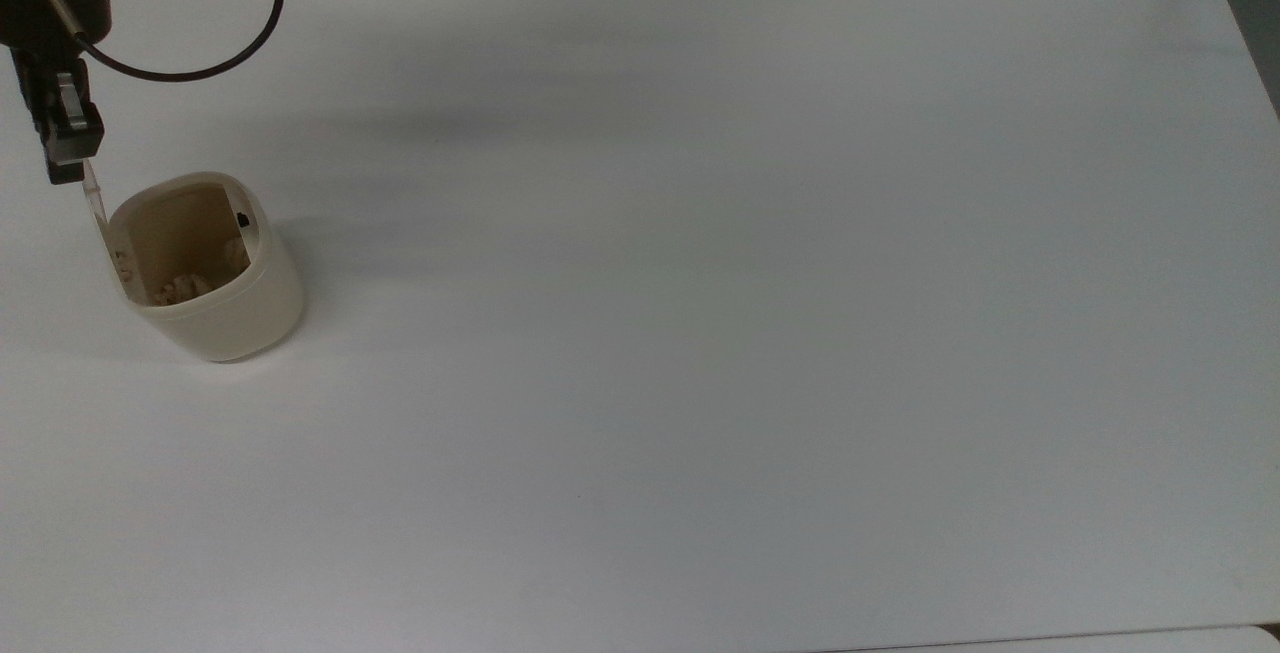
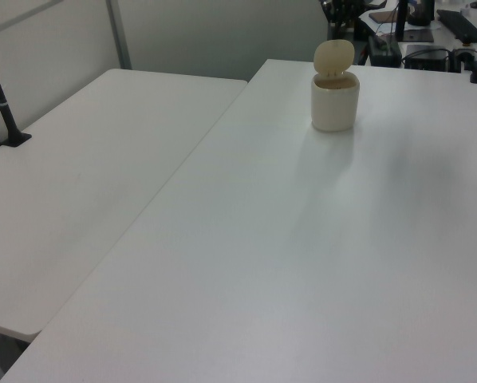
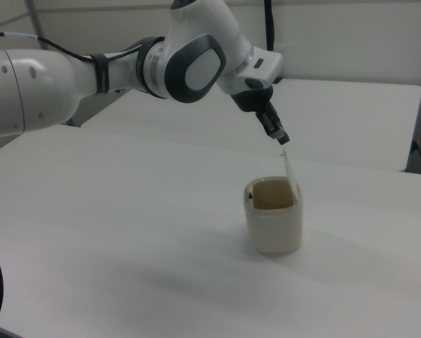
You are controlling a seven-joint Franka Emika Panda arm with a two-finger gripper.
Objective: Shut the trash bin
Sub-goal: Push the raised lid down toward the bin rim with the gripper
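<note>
Gripper [image 3: 279,136], fingers apparently together and gripping nothing, hangs at the upright lid's [image 3: 291,169] top edge above the trash bin [image 1: 215,278], near the top view's left tabletop [image 1: 700,283] edge; light, stiff plastic, likely tippy, so push the lid's upper edge.

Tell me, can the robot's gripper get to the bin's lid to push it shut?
Probably yes. The gripper hangs right by the top edge of the upright lid of the trash bin, and nothing stands between them. The table around the bin is bare, so the way looks free.
</note>
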